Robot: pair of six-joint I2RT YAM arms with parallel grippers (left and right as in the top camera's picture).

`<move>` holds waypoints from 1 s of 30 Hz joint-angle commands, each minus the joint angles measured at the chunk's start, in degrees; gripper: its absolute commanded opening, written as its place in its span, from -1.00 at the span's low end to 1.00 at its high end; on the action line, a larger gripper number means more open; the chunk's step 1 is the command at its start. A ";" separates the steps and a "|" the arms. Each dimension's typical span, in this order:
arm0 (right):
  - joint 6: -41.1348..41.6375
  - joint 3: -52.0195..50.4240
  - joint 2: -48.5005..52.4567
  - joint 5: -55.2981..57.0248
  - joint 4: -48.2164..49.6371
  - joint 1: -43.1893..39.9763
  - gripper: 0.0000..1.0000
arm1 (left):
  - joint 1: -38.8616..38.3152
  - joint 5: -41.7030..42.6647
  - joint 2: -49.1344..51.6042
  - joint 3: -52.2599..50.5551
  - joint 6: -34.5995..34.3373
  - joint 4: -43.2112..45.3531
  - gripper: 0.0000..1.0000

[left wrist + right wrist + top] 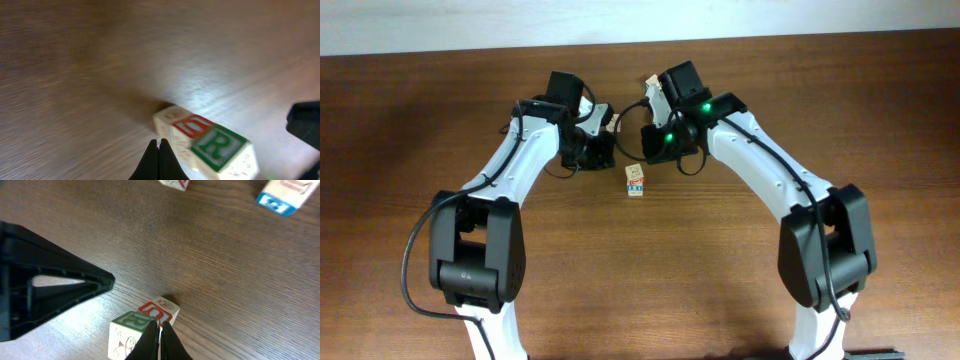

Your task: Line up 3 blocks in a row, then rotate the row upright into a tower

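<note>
Blocks (159, 311) lie on the brown wooden table (400, 110), near its middle, where the two arms meet. On the left, the left arm (510, 160) reaches in from the near edge. The left gripper (158, 150) has its two dark fingers pressed together with nothing between them, and its tip hangs just beside a short upright stack of cubes. In the blurred left wrist view that stack runs off to the right of the fingers. First comes the red-faced block (190, 126), pale on its sides. Touching it is the green-faced cube (220, 146), with a white R on its side face. From overhead the two show as a small tower on the wood in the gap between the grippers.

Right of them, the right gripper (160, 330) is likewise closed and empty. Its fingertips sit at the edge of the red-faced block, but whether they touch it cannot be told. In the right wrist view the green-faced cube shows to the left of that block, and the left gripper's black body fills the left side. The right arm (770, 170) carries two green lights near its wrist. Farther out in the right wrist view, well apart from the stack, a red-printed block (175, 183) is cut by the top edge. The blue-sided block (285, 197) lies at the top right corner. Overhead, a pale cube (650, 80) peeks out beside the right wrist; which one it is cannot be told.
</note>
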 commanded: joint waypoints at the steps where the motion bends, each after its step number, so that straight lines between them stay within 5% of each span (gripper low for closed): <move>1: -0.87 0.85 2.47 -3.61 1.07 0.09 -0.89 | 0.17 -8.15 -1.70 0.74 -5.68 0.55 -1.00; 30: -0.37 0.85 2.97 -6.10 -0.44 0.07 -0.92 | 0.17 -9.40 -1.70 0.74 -6.75 0.92 -1.00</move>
